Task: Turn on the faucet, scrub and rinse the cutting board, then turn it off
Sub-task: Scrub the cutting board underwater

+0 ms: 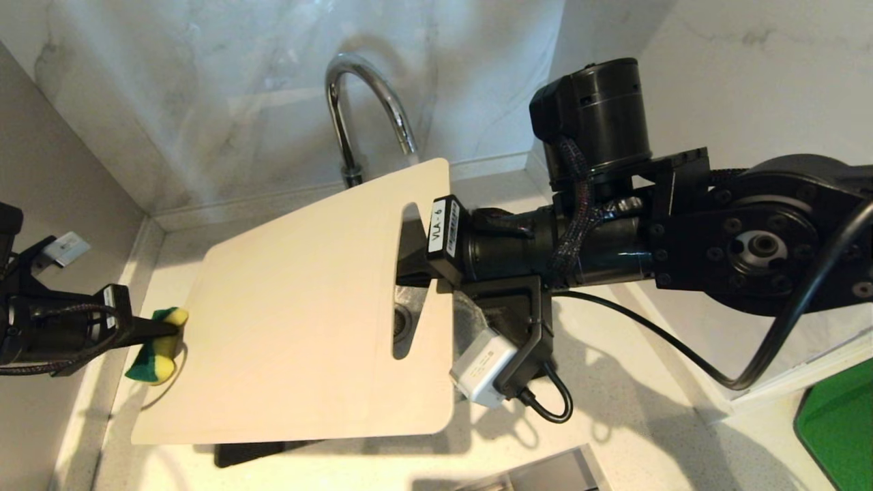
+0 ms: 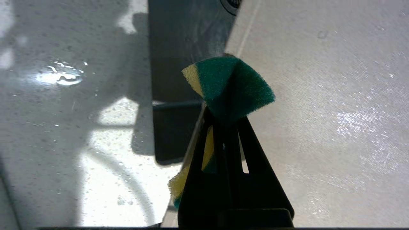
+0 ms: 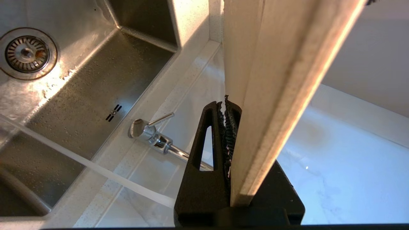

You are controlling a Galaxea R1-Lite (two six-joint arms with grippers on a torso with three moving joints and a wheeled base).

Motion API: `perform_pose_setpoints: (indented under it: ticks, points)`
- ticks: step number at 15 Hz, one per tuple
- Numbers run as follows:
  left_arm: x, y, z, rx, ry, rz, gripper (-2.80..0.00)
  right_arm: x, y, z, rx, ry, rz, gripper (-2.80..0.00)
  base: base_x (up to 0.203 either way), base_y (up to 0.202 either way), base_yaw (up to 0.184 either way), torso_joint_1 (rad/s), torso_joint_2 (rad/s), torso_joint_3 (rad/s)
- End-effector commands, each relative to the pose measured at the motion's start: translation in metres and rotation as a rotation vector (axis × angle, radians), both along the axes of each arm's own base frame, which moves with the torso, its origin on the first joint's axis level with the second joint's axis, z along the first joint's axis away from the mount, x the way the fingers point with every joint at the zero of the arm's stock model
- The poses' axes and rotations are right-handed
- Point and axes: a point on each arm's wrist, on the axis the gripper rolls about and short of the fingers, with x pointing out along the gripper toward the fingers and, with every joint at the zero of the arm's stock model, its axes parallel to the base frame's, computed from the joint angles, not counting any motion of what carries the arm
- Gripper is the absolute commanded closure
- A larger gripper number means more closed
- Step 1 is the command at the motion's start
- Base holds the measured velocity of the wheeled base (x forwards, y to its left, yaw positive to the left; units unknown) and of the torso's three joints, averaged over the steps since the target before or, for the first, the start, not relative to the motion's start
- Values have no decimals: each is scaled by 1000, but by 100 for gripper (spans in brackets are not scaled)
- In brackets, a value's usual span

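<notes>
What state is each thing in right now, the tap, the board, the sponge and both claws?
Tap: running, stream visible in the right wrist view.
Board: lifted over the sink, tilted, wet.
Sponge: pinched, at the board's left edge.
Left claw: shut on sponge.
Right claw: shut on board.

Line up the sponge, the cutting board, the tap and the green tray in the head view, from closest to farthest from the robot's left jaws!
1. Sponge: pinched in the left gripper, at the far left.
2. Cutting board: just beside the sponge, in the middle.
3. Tap: behind the board, up against the wall.
4. Green tray: far off at the right edge.
</notes>
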Motion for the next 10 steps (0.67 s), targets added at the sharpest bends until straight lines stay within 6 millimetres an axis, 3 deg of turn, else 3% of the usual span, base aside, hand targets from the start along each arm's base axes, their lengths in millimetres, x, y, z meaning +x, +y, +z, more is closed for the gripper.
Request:
perform_pose_setpoints:
  ticks: [1, 4, 6, 8, 10]
  points:
    - [0, 5, 0, -7, 0, 18, 0, 0, 0, 0, -5, -10, 5, 0, 0, 0, 0, 0, 0, 0]
    - [6, 3, 28, -18, -94, 1, 0, 0, 0, -1, -5, -9, 5, 0, 0, 0, 0, 0, 0, 0]
    - [6, -9, 63, -36, -161, -38, 0, 0, 0, -6, -17, 3, 7, 0, 0, 0, 0, 0, 0, 0]
    - [1, -26, 101, -63, -216, -96, 0, 0, 2, -8, -20, 8, 9, 0, 0, 0, 0, 0, 0, 0]
    - [-9, -56, 128, -111, -233, -198, 0, -2, 6, -11, -29, 16, 20, 0, 0, 0, 0, 0, 0, 0]
